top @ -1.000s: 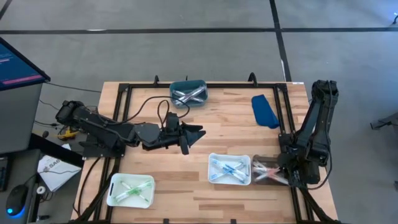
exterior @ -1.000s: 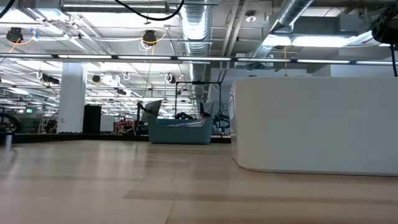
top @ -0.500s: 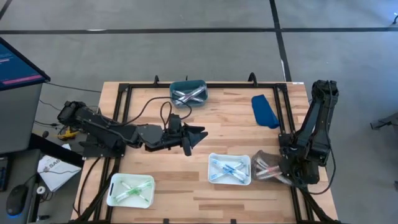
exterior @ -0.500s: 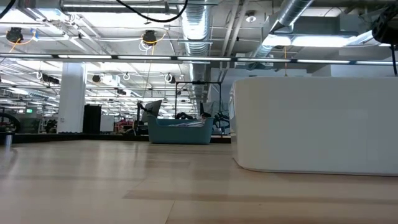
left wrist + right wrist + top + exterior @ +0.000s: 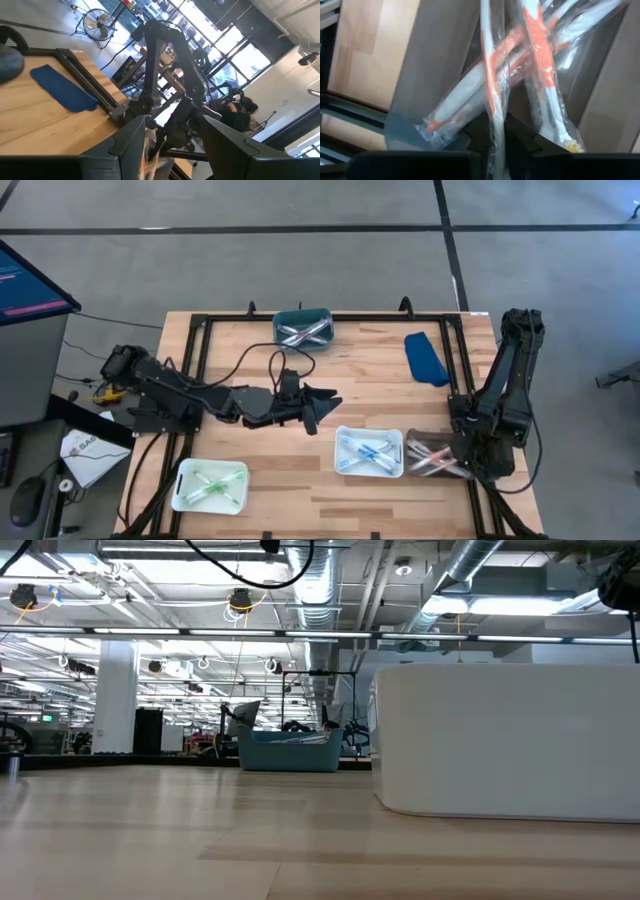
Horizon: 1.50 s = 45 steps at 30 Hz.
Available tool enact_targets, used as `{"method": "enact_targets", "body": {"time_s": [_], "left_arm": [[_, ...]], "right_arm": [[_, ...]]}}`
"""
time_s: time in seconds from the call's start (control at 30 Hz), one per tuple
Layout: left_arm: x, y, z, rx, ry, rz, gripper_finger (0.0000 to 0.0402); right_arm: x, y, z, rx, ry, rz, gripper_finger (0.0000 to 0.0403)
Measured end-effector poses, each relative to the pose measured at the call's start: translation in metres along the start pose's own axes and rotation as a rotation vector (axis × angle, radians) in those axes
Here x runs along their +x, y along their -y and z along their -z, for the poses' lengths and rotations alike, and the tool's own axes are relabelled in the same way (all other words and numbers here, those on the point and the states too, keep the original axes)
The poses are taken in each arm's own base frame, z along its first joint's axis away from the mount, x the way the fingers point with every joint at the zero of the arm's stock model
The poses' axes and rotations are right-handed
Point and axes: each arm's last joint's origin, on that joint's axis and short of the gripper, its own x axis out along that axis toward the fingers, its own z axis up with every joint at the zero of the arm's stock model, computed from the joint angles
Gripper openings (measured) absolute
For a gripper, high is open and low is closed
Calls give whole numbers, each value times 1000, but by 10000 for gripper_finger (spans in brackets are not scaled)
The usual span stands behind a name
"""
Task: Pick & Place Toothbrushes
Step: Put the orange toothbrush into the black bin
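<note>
Since the right arm stands folded down at the lower right of the high view, with its right hand (image 5: pixel 457 456) inside the grey tray (image 5: pixel 414 440), the step in hand looks like setting a pink toothbrush down there. The right wrist view shows the wrapped pink-and-white toothbrushes (image 5: pixel 540 60) lying crossed in that tray, and one wrapper runs down towards the hand. Whether the hand is clenched on that wrapper or released I cannot tell. To do this well, the hand should let go low over the pile and rise straight up, so that the crinkled wrappers do not catch and follow it out. The left arm reaches across the middle of the frame, and its left hand (image 5: pixel 325 402) is released and holds nothing, just above and left of the white tray (image 5: pixel 345 434).

The room is a big hall with ducts and strip lights overhead, and a grey floor lies around the rig. The wooden surface (image 5: pixel 380 395) carries a dark frame. On it are the teal tray (image 5: pixel 325 316) at top centre holding pale brushes, a blue cloth (image 5: pixel 426 358) at upper right, blue toothbrushes (image 5: pixel 368 451) in the white tray, and green toothbrushes (image 5: pixel 212 485) in a second white tray (image 5: pixel 181 480) at lower left.
</note>
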Motion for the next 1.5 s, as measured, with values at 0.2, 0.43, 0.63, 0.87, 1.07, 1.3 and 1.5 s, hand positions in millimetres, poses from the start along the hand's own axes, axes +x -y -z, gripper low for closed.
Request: {"method": "enact_targets", "body": {"time_s": [0.2,0.43,0.63,0.87,1.07,1.3,1.5], "left_arm": [[0,1,-1,-4,5,5,187],[0,1,-1,-2,6,5,187],[0,1,-1,-2,6,5,187],[0,1,-2,-2,7,5,187],[-1,1,-2,-6,7,8,187],[-1,2,-2,-9,10,11,187],[-1,2,-2,-10,11,12,187]], "right_arm": [[-11,-5,-5,-23,10,-20,44],[-15,-5,-6,-25,11,-7,76],[-15,-4,-7,-17,45,17,135],[-15,0,-9,-11,48,55,215],[-13,2,-7,-42,19,100,231],[-3,-1,-6,-77,-63,176,190],[-6,-4,-9,-89,-96,228,143]]}}
